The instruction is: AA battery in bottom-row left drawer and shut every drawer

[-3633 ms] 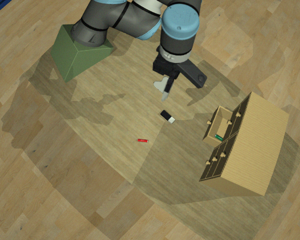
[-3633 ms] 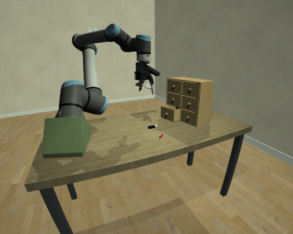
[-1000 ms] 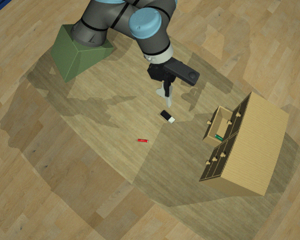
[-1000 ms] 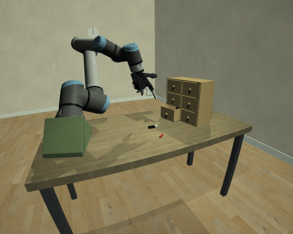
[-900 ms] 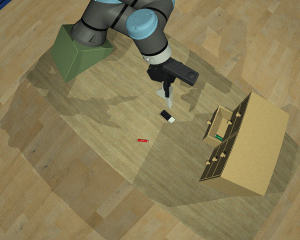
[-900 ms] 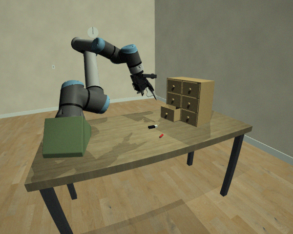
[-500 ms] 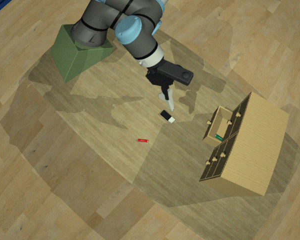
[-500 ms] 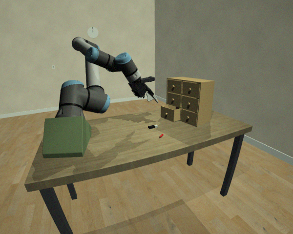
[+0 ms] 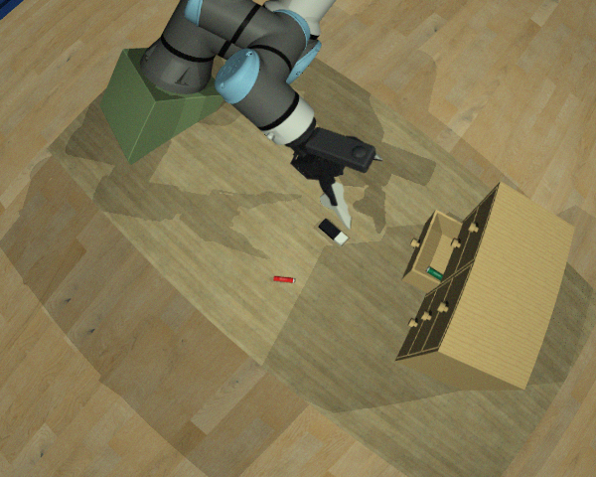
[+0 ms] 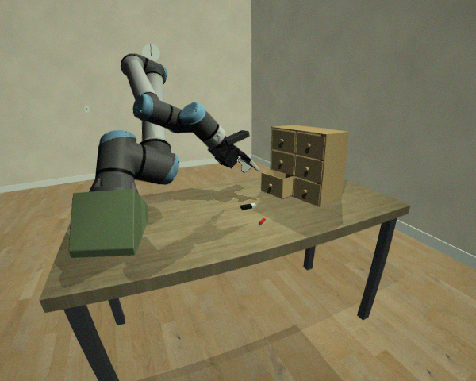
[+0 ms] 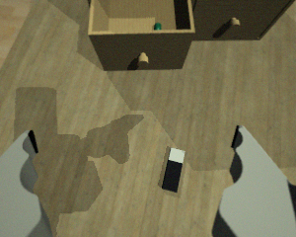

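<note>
Chest [image 9: 509, 287] — bottom-left drawer [image 9: 425, 256] pulled out, green battery [image 9: 433, 273] inside; hand [image 9: 339, 205] spread, empty.

No legible text, labels, brands, numbers or signs in any view, wooden chest [image 10: 312, 162] drawer fronts unmarked, green pedestal [image 10: 105, 221] unmarked, black-and-white block [image 11: 173, 169] blank, red cylinder [image 9: 284, 279] too small to read

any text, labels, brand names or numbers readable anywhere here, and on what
None can be read.
The green battery in the open drawer: any label is too small to make out.
The red item and the black and white block: no print shows.
The chest, green base and open gripper: plain surfaces.
</note>
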`<state>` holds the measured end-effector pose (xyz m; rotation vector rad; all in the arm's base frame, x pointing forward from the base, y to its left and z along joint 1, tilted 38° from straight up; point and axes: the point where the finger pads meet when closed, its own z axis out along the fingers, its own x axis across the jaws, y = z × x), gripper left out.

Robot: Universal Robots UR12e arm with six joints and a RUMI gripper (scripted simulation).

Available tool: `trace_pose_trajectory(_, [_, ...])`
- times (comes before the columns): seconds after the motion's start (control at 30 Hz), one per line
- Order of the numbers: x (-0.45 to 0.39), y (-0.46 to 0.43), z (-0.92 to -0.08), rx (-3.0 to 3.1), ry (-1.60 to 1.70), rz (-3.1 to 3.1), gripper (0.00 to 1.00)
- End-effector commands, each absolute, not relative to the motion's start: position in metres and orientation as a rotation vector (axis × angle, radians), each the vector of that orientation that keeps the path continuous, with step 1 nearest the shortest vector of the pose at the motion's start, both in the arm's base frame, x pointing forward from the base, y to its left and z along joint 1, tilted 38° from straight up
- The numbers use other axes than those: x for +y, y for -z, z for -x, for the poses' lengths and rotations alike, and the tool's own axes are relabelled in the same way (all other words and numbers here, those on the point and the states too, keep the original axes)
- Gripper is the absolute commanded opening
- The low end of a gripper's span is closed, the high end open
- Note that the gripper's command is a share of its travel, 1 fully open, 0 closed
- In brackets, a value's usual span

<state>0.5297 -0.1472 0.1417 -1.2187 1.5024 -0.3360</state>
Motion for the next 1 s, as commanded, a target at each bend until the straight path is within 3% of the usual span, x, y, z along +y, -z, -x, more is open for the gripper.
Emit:
trace_pose_trajectory(0.0, [-0.149,-0.141,-0.537,1.495,0.384,1.189,1.00])
trace_pose_trajectory(0.97, [-0.143,-0.134,-0.551,1.446,0.478,1.082,1.00])
